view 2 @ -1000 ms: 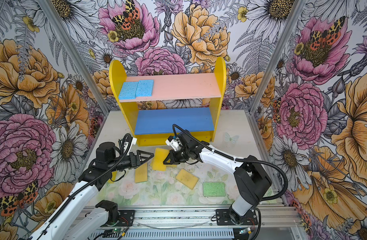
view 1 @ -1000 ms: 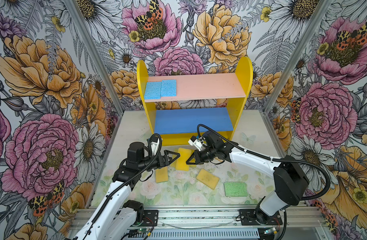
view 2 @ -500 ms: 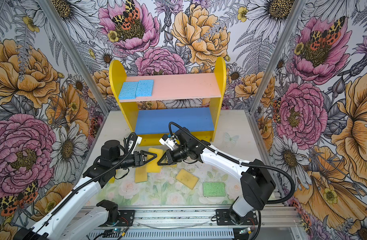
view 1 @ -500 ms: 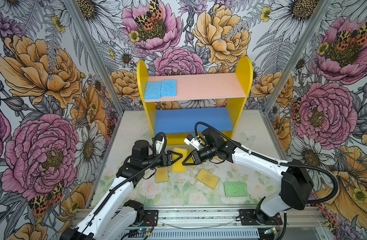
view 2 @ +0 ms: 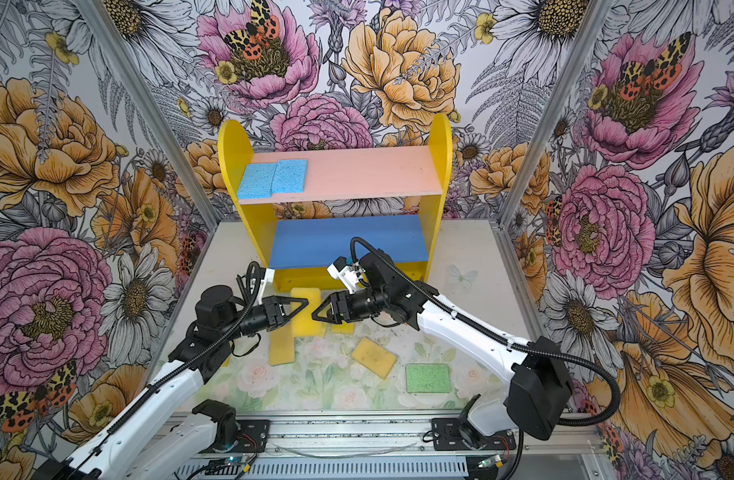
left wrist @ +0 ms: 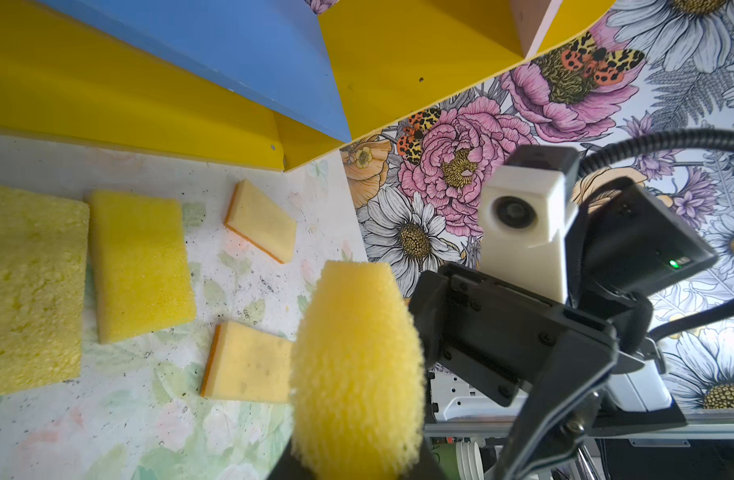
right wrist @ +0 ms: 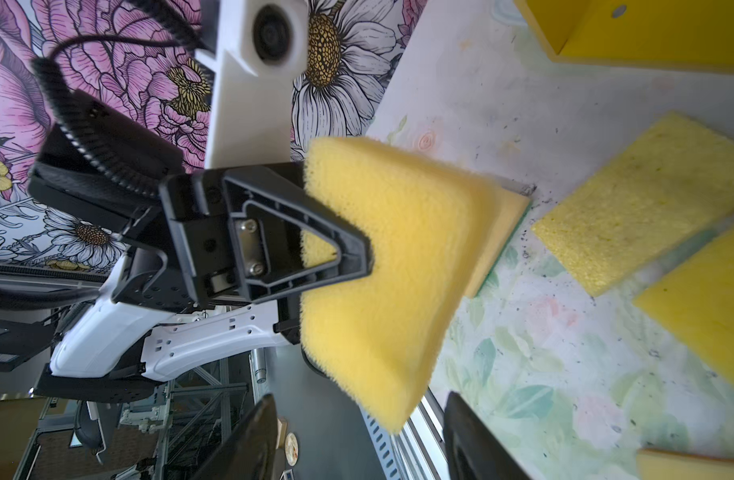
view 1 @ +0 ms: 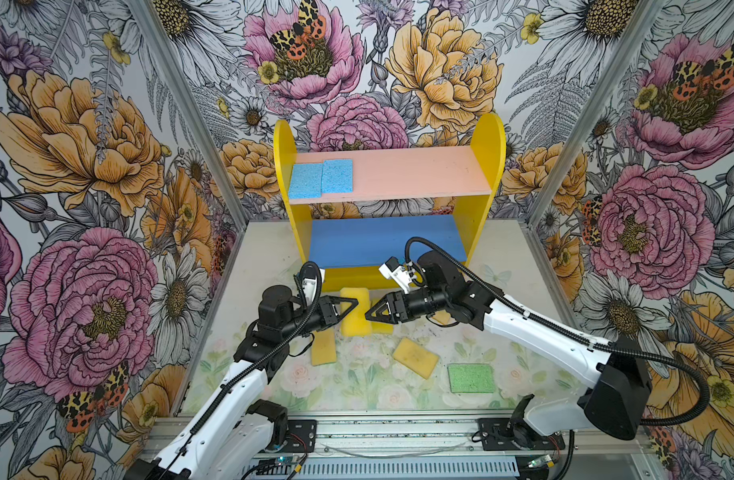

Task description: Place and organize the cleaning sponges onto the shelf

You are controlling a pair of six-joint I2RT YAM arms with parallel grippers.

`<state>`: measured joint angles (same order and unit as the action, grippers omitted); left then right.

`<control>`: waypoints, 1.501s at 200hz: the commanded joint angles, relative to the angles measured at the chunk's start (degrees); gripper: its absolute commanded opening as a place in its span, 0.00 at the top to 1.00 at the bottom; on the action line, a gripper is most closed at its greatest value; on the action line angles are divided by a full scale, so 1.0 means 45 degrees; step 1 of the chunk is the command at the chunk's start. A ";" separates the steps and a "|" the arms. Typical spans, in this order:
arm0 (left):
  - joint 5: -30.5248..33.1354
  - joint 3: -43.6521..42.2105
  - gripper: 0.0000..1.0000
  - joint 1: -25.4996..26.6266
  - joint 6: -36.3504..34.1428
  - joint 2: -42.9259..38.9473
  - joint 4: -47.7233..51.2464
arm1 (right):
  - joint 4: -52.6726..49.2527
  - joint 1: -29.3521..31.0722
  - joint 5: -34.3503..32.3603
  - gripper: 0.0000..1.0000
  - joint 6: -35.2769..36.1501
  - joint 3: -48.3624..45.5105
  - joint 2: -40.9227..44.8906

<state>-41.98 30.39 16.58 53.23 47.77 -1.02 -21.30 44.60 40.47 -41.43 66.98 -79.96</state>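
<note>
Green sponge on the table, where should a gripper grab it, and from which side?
Grip the green sponge across its shorter width, pinching the two long edges, coming straight down from above. It lies flat, apart from the nearest yellow sponge, so probably only its edges offer a hold.

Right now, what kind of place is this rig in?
Likely a staged robot test booth, not a home: floral-print wall panels, two arms bolted to a metal rail, and a small toy-like shelf.
</note>
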 commanded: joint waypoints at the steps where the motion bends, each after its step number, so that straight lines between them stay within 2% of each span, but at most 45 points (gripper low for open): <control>1: 0.0427 -0.0077 0.85 -0.0264 0.1812 -0.0089 -0.2532 | 0.0226 0.0109 -0.1068 0.35 -0.0605 0.0334 0.0469; 43: 0.0420 -0.0123 0.85 -0.0460 0.3114 -0.0185 -0.4050 | 0.0320 0.0116 -0.1177 0.35 -0.0774 0.0669 0.0396; 68: 0.0434 -0.0295 0.85 -0.0524 0.3761 -0.0205 -0.4867 | 0.0531 0.0644 -0.1200 0.37 -0.0854 0.0970 0.0180; 115: 0.0541 -0.0537 0.84 -0.0493 0.4356 -0.0264 -0.5676 | 0.0836 0.0792 -0.1478 0.46 -0.0881 0.1287 -0.0023; 158: 0.0501 -0.0562 0.84 -0.0500 0.4398 -0.0342 -0.5692 | 0.1038 0.0848 -0.1661 0.66 -0.1010 0.1372 -0.0121; 197: 0.0315 -0.0451 0.83 -0.0569 0.4391 -0.0320 -0.5673 | 0.1003 0.0851 -0.1942 0.92 -0.1101 0.1471 -0.0045; 205: 0.0215 -0.0383 0.77 -0.0632 0.4346 -0.0314 -0.5601 | 0.1013 0.0851 -0.1990 0.94 -0.1091 0.1483 0.0000; 213: 0.0085 -0.0243 0.65 -0.0713 0.4263 -0.0322 -0.5439 | 0.0984 0.0856 -0.2078 0.95 -0.1064 0.1468 0.0105; 230: -0.0265 0.0116 0.28 -0.1069 0.4022 -0.0486 -0.4833 | 0.0936 0.0779 -0.2248 0.97 -0.1048 0.1493 0.0339; 245: -0.0708 0.0577 0.02 -0.1665 0.3782 -0.0879 -0.4188 | 0.0694 0.0661 -0.2401 0.97 -0.1012 0.1662 0.0511; 281: -0.1150 0.1831 0.01 -0.3104 0.2455 -0.2600 -0.1103 | -0.0346 0.0327 -0.2584 0.98 -0.0544 0.3026 0.0509; 300: -0.0711 0.2722 0.01 -0.3011 0.1028 -0.3110 0.1350 | -0.0958 0.0262 -0.2601 0.98 -0.0251 0.4200 0.0257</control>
<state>-44.66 37.67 3.09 67.09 36.77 -9.56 -22.92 46.30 29.95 -45.15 79.05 -79.83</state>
